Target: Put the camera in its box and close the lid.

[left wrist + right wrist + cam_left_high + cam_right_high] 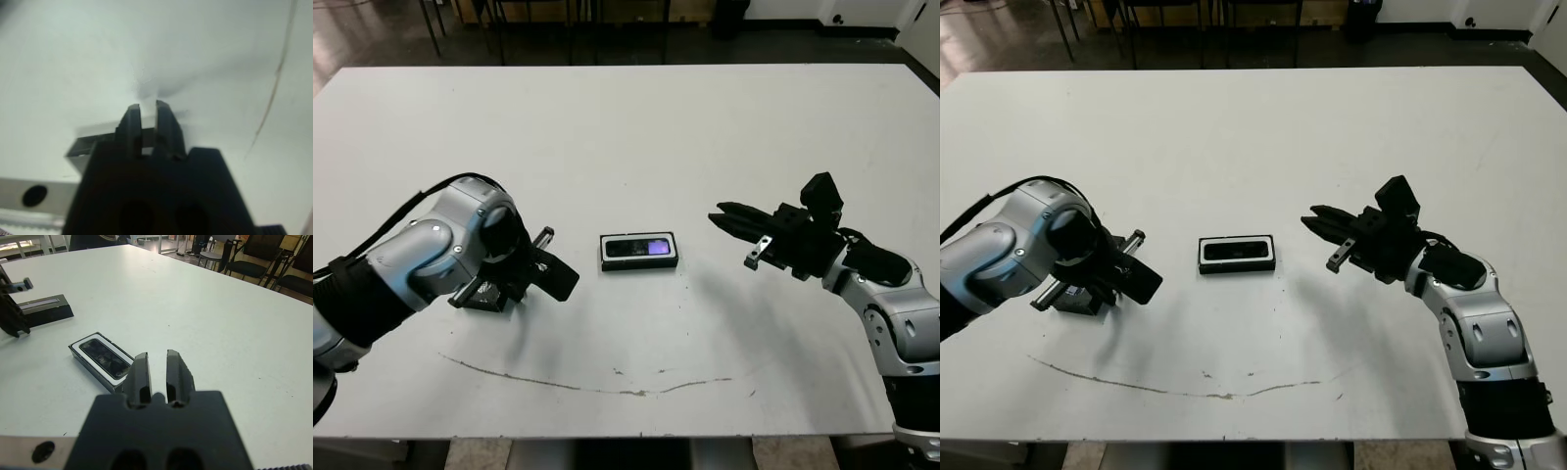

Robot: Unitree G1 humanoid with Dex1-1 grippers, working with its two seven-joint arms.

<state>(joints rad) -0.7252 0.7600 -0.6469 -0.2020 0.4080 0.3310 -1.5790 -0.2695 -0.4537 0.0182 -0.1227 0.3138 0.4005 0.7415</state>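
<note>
A: Where does the camera (639, 248) lie?

B: Inside the box (639, 252), glossy face up with a purple glint, near the middle of the white surface (636, 137). White lining shows around it as a thin border. The box is uncovered.

A: And the lid (553, 274)?

B: Left of the box, apart from it. The left gripper (148, 128) pinches it by one edge; the wrist view shows the two fingers (129, 128) nearly together with the lid's edge between them. From the right wrist view, the lid's pale strip faces up and its free end touches the surface.

A: The right gripper (729, 219)?

B: To the right of the box, clear of it, fingers pointing toward it. They are pressed close, a narrow slit between them, holding nothing.

A: Condition of the surface?

B: White, with a thin dark curved line (587, 385) along the near side, and a few specks.

A: The room?

B: Dark floor past the far edge, chair legs (435, 24) and dark chairs (254, 257) beyond.
</note>
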